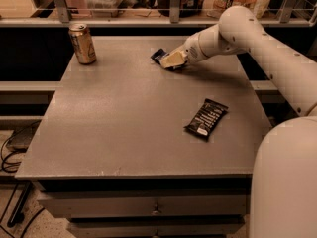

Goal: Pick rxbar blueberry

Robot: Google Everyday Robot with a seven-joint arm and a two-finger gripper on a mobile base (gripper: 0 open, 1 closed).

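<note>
Camera view, left to right. Can (82, 43) upright at the table's (124, 128) far-left corner, well apart from everything else. Rxbar (158, 55) lies at far centre, only its dark blue left end showing. Gripper (172, 60) sits low on its right part and covers it; whether it is spread or pinching, cannot tell. Black bar (206, 118) lies flat and skewed, nearer and to the right. Arm (257, 43) reaches in from the right.

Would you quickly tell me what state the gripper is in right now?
Gripper: at the rxbar blueberry, on the far side of the table; whether it is open, closed or holding the bar cannot be told.
</note>
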